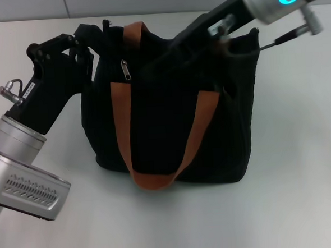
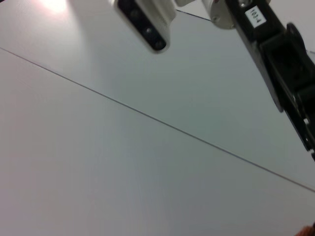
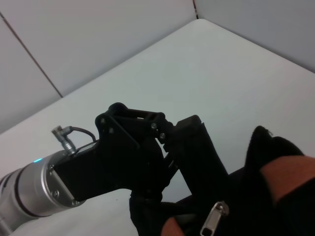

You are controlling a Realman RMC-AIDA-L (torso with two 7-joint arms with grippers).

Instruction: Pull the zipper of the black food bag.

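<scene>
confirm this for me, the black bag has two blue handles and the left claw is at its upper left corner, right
Not quite: the handles on the black food bag are rust-orange, not blue, as the head view shows. The left claw is at the bag's upper left corner.

The left arm reaches in from the near left, forearm angled up and away, its silver wrist cuff nearest the camera; the left gripper (image 1: 82,53) has its black fingers (image 3: 197,147) drawn together at the upper left corner; the right arm slants down from the upper right; the right gripper (image 1: 175,47) lies against dark fabric, its finger state unclear.
</scene>
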